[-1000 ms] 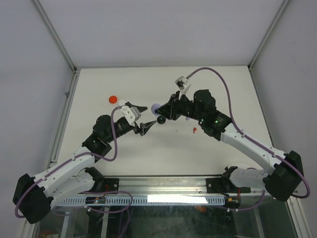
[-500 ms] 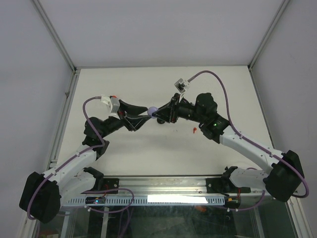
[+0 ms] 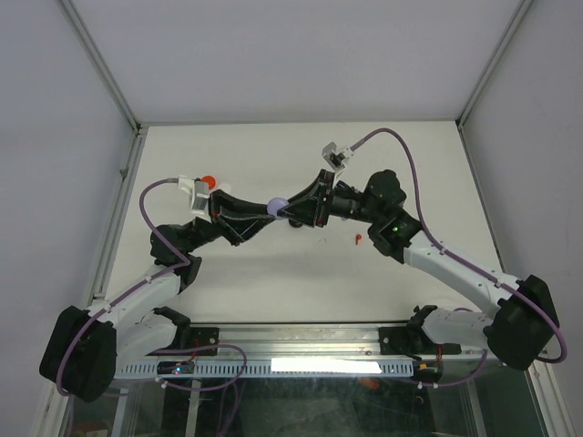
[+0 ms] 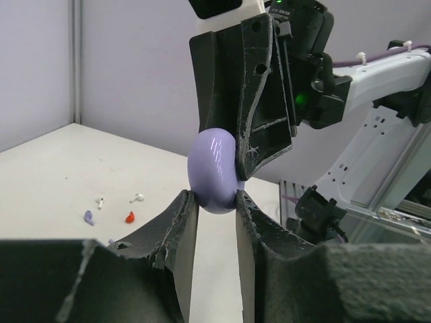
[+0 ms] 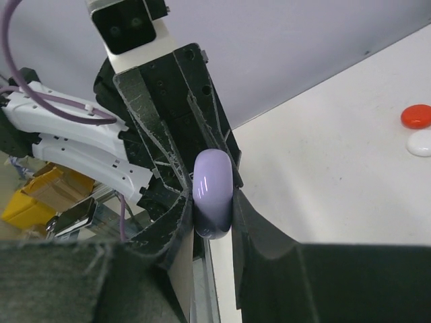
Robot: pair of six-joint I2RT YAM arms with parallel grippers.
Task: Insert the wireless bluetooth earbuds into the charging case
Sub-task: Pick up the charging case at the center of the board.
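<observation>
A lavender charging case point(image 3: 277, 207) hangs closed above the table's middle, gripped from both sides. My left gripper point(image 4: 214, 199) is shut on its lower end point(image 4: 213, 173), fingertips touching both flanks. My right gripper point(image 5: 213, 203) is shut on the same case point(image 5: 213, 188) from the opposite side. The two grippers meet tip to tip in the top view. Tiny earbuds lie on the table: a red one point(image 4: 129, 217), a lavender one point(image 4: 88, 217) and two white ones point(image 4: 138, 198) point(image 4: 101, 200). The red earbud point(image 3: 358, 239) lies right of the grippers.
A red disc point(image 5: 416, 116) and a white disc point(image 5: 421, 142) lie at the table's left; the red one point(image 3: 209, 180) shows by the left wrist. A dark round piece point(image 3: 296, 224) sits under the grippers. Metal frame rails border the table.
My left gripper rose and turned at the case and its jaws closed on it. The right gripper kept its hold and tilted the case slightly towards the left gripper.
</observation>
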